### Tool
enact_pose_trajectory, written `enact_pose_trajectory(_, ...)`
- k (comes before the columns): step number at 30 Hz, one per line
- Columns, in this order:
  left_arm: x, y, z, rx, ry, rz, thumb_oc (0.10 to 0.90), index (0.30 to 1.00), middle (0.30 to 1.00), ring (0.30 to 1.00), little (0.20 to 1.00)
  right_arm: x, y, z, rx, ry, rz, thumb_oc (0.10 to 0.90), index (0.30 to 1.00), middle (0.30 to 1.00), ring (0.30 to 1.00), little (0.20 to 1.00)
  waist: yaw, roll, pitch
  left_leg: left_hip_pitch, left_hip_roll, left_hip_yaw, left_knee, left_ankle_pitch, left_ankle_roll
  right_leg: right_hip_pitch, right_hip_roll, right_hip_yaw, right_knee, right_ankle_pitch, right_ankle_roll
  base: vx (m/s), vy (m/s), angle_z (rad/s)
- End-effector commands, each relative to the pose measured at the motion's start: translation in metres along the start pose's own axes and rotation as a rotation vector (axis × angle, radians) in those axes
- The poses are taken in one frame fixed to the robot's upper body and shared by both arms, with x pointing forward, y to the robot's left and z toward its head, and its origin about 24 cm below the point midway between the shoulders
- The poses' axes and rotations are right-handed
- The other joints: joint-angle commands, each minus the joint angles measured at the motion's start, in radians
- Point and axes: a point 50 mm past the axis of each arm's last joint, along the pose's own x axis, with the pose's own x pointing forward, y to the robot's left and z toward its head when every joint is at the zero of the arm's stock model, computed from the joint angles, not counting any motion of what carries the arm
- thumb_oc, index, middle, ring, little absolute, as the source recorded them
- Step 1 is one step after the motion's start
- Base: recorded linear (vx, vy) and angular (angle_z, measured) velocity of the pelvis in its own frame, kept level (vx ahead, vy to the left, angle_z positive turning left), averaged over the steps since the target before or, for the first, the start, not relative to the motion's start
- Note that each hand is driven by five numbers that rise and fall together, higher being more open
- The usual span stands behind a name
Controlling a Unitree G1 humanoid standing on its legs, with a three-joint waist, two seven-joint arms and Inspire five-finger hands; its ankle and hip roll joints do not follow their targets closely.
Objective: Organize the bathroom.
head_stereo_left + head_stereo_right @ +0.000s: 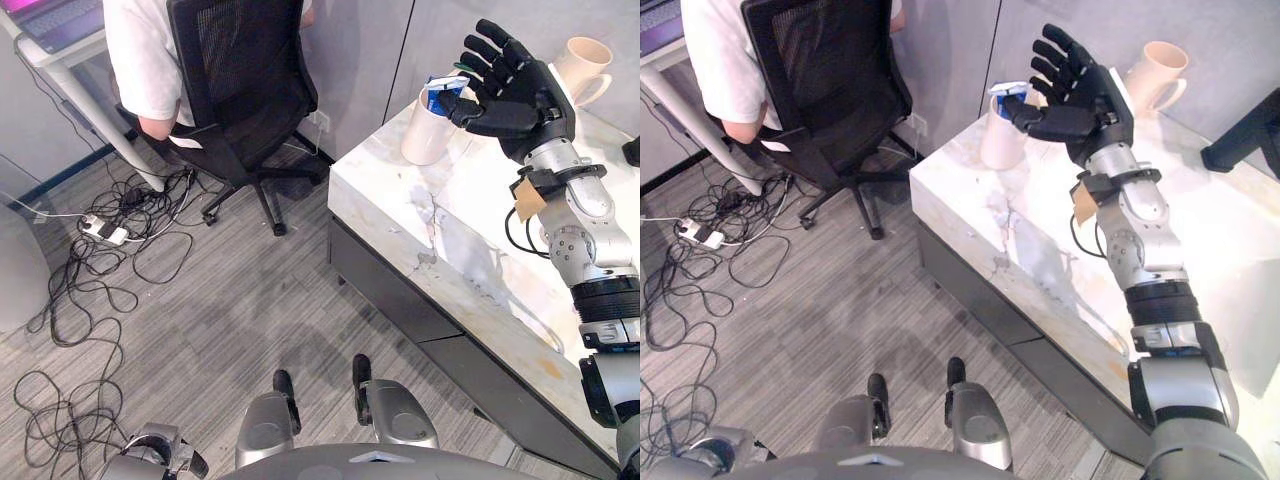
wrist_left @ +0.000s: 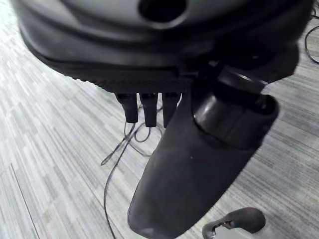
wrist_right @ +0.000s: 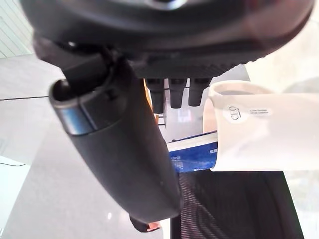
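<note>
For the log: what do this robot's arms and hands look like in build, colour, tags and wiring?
The right arm is built of silver-grey rounded segments with black bands at the joints. A tan tag hangs at its wrist and a thin black cable loops beside the forearm. The right hand is dark and glossy, with jointed fingers. The left hand is equally dark, its thumb smooth and rounded.

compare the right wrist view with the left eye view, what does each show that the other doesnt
Right wrist view alone: a printed label on the white cup, seen close past the fingers.

Left eye view: a beige mug farther back on the marble counter, a person in a black office chair, and cables on the floor.

Both: the right hand, open, at the white cup, with a blue tube in it.
</note>
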Motion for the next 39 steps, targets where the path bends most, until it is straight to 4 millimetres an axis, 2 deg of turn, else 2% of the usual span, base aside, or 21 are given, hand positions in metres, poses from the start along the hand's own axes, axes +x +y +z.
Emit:
enact_pose_trajectory(1,0.009,0.024,-0.066,0.111,0.229,0.093,0.800,0.900,0.900,0.900,0.900,0.007,0.002,0.060,-0.010,-0.277,0.038,0.800,0.900,0.900,0.900,0.900,0.011,-0.019,-0.093,0.017,0.132,-0.066,0.065,0.038,-0.075,0.037,0.000,0.100,-0.098,-0.002,0.088,0.03,0.020,-0.07)
enact_pose_trajectory(6,0.009,0.024,-0.067,0.119,0.232,0.088,0.800,0.900,0.900,0.900,0.900,0.006,0.001,0.059,-0.014,-0.268,0.038,0.800,0.900,0.900,0.900,0.900,0.009,-0.021,-0.097,0.021,0.130,-0.066,0.066,0.036,-0.074,0.041,0.002,0.104,-0.100,-0.002,0.087,0.01,0.006,-0.07)
enact_pose_trajectory(12,0.009,0.021,-0.071,0.136,0.242,0.076,0.800,0.900,0.900,0.900,0.900,-0.001,-0.006,0.050,-0.034,-0.223,0.025,0.800,0.900,0.900,0.900,0.900,0.005,-0.037,-0.123,0.041,0.125,-0.062,0.068,0.027,-0.068,0.070,0.010,0.122,-0.121,-0.003,0.088,0.02,0.005,-0.03)
enact_pose_trajectory(29,0.010,0.017,-0.079,0.136,0.249,0.049,0.800,0.900,0.900,0.900,0.900,-0.019,-0.028,0.058,-0.082,-0.241,-0.005,0.800,0.900,0.900,0.900,0.900,-0.012,-0.061,-0.184,0.077,0.107,-0.043,0.045,0.010,-0.058,0.109,0.028,0.156,-0.152,-0.007,0.084,0.01,0.010,-0.03)
enact_pose_trajectory(33,0.011,0.017,-0.086,0.134,0.259,0.044,0.800,0.900,0.900,0.900,0.900,-0.022,-0.033,0.068,-0.127,-0.275,-0.020,0.800,0.900,0.900,0.900,0.900,-0.017,-0.066,-0.196,0.087,0.103,-0.045,0.033,0.013,-0.056,0.118,0.034,0.166,-0.160,-0.008,0.083,0.00,0.032,-0.02)
enact_pose_trajectory(35,0.011,0.017,-0.091,0.131,0.255,0.039,0.800,0.900,0.900,0.900,0.900,-0.031,-0.048,0.091,-0.205,-0.338,-0.083,0.800,0.900,0.900,0.900,0.900,-0.032,-0.073,-0.214,0.101,0.095,-0.036,0.018,0.018,-0.055,0.123,0.043,0.177,-0.172,-0.007,0.081,-0.02,0.088,-0.02)
enact_pose_trajectory(39,0.012,0.015,-0.093,0.124,0.251,0.037,0.800,0.900,0.900,0.900,0.900,-0.037,-0.057,0.104,-0.234,-0.366,-0.147,0.800,0.900,0.900,0.900,0.900,-0.040,-0.078,-0.224,0.105,0.093,-0.025,0.017,0.013,-0.055,0.124,0.046,0.180,-0.176,-0.007,0.080,-0.01,0.017,-0.04)
